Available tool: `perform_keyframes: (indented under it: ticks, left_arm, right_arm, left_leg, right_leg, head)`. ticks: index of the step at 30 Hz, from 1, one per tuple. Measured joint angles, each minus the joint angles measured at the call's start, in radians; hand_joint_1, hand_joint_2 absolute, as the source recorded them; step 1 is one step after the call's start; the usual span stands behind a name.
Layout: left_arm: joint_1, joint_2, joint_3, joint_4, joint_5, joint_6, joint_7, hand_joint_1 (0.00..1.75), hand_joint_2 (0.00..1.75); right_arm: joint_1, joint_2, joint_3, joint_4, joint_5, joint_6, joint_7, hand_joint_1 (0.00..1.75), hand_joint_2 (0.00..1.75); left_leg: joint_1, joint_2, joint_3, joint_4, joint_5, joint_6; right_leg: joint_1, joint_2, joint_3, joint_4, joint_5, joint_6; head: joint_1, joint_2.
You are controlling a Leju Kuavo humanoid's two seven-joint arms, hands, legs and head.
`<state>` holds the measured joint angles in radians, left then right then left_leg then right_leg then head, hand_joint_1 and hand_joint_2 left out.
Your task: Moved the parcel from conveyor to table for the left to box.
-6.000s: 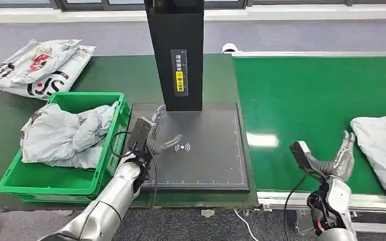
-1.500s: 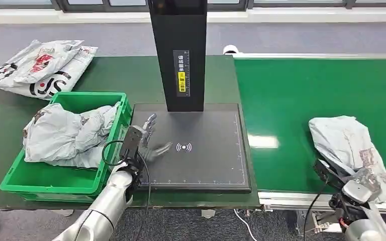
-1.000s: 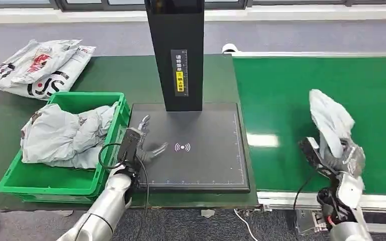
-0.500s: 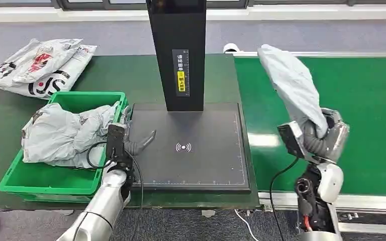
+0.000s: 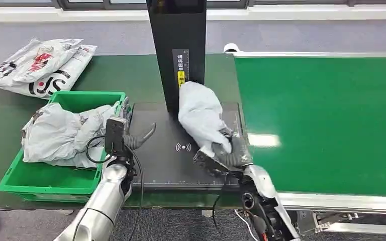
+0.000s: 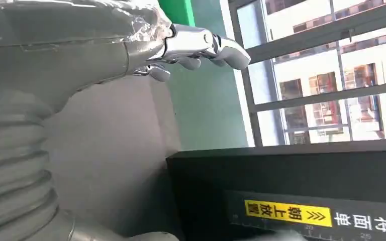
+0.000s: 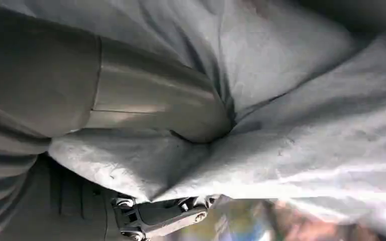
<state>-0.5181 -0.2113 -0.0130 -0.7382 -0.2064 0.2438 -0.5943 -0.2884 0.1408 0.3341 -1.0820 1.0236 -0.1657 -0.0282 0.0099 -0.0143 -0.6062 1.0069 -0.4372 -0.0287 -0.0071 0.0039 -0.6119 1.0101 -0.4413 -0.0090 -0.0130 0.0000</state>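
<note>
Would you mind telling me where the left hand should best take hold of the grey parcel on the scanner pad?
Probably the grey parcel's bulging upper-left flank, approached from the left hand's side: that soft part is free, while the right hand grips its lower end.

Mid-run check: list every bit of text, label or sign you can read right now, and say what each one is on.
Contactless-wave symbol, no words: on the black scan pad.
Yellow label with chevrons and Chinese characters, reading roughly "朝上放置": on the black column, also in the left wrist view.
White Chinese line and ruler numbers beside it: too small to read.
Black letters on the white mailer bags: crumpled, only partly visible, not readable.
</note>
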Motion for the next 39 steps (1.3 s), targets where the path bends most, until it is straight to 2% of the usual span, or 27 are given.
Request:
perform_keyframes:
  ticks: [8, 9, 10, 11, 17, 21, 24, 30, 39]
  left_arm:
    - [-0.019, 0.000, 0.000, 0.000, 0.001, -0.001, 0.001, 0.00, 1.75]
    - [-0.020, 0.000, 0.000, 0.000, 0.002, -0.001, 0.000, 0.00, 1.75]
    - [-0.021, 0.000, 0.000, 0.001, 0.005, -0.001, 0.000, 0.00, 1.75]
    - [-0.023, 0.000, 0.000, 0.001, 0.005, -0.001, -0.002, 0.00, 1.75]
    - [-0.024, -0.002, 0.000, -0.008, 0.008, 0.018, -0.017, 0.00, 1.75]
    - [-0.011, -0.001, 0.000, -0.044, 0.000, 0.036, -0.021, 0.00, 1.75]
    - [0.009, -0.002, -0.003, -0.070, -0.026, 0.034, -0.020, 0.00, 1.75]
    - [0.017, -0.003, -0.008, -0.085, -0.042, 0.030, -0.019, 0.00, 1.75]
    - [0.017, -0.003, -0.060, -0.064, -0.175, -0.022, -0.033, 0.00, 1.75]
  right_arm:
    - [-0.049, -0.033, 0.098, 0.105, -0.049, 0.048, -0.050, 1.75, 1.75]
    - [-0.052, -0.036, 0.103, 0.110, -0.052, 0.052, -0.051, 1.66, 1.75]
    - [-0.056, -0.040, 0.109, 0.115, -0.059, 0.064, -0.053, 0.07, 1.75]
    - [-0.061, -0.047, 0.117, 0.121, -0.070, 0.078, -0.053, 0.00, 1.75]
    - [-0.093, -0.104, 0.176, 0.181, -0.110, 0.116, -0.059, 0.00, 1.75]
    - [-0.089, -0.108, 0.185, 0.187, -0.167, -0.008, -0.102, 0.00, 1.75]
    - [-0.058, -0.108, 0.170, 0.125, -0.225, -0.094, -0.138, 0.00, 1.75]
    - [-0.012, -0.107, 0.108, 0.012, -0.271, -0.110, -0.178, 0.00, 1.75]
    - [0.048, -0.105, -0.037, -0.130, -0.549, -0.215, -0.394, 0.00, 1.75]
  left_leg:
    - [-0.001, 0.000, 0.001, 0.001, 0.000, 0.000]
    - [-0.001, 0.000, 0.001, 0.001, 0.000, 0.000]
    - [-0.001, 0.000, 0.001, 0.001, 0.000, 0.000]
    - [-0.001, 0.000, 0.002, 0.001, 0.000, 0.000]
    - [0.000, 0.001, 0.006, 0.001, 0.000, 0.000]
    - [-0.001, 0.002, 0.007, 0.001, -0.001, 0.000]
    - [-0.001, 0.002, 0.007, 0.001, 0.000, 0.000]
    - [-0.001, 0.002, 0.006, 0.001, 0.000, 0.000]
    - [-0.001, 0.002, 0.005, 0.001, -0.001, 0.001]
  right_leg:
    - [-0.001, 0.001, 0.001, 0.000, 0.001, 0.000]
    - [-0.001, 0.001, 0.001, 0.000, 0.001, 0.000]
    - [-0.001, 0.001, 0.001, 0.000, 0.001, 0.000]
    - [-0.001, 0.001, 0.001, 0.000, 0.001, 0.000]
    - [-0.001, 0.001, 0.005, 0.000, 0.000, 0.000]
    - [-0.001, 0.001, 0.007, 0.000, 0.000, 0.000]
    - [-0.001, 0.001, 0.007, 0.000, 0.000, 0.000]
    - [-0.001, 0.001, 0.006, 0.000, 0.001, 0.000]
    - [-0.001, 0.001, 0.004, 0.000, 0.000, 0.001]
  head:
    - [0.000, 0.000]
    - [0.000, 0.000]
    - [0.000, 0.000]
    - [0.000, 0.000]
    - [0.000, 0.000]
    - [0.000, 0.000]
    - [0.000, 0.000]
    - [0.000, 0.000]
    - [0.000, 0.000]
